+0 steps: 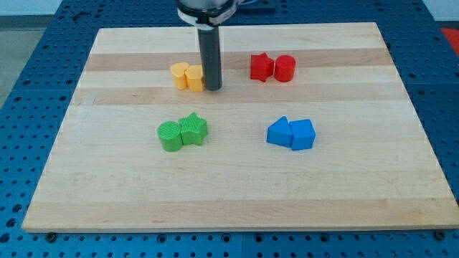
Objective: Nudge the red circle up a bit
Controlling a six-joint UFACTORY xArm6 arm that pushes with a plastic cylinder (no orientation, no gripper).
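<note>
On my wooden board [237, 201] sit a red star [261, 67], two touching yellow blocks [187, 76], and a green pair [182, 132]. Two blue blocks [292, 133] touch too.

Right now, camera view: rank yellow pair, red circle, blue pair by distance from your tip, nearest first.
From my tip:
1. Yellow pair, touching on the view's left.
2. Red circle, to the view's right, beyond the red star.
3. Blue pair, toward the view's bottom right.

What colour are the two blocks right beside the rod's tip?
Yellow: the pair of yellow blocks sits just left of my tip, seen in the camera view.
</note>
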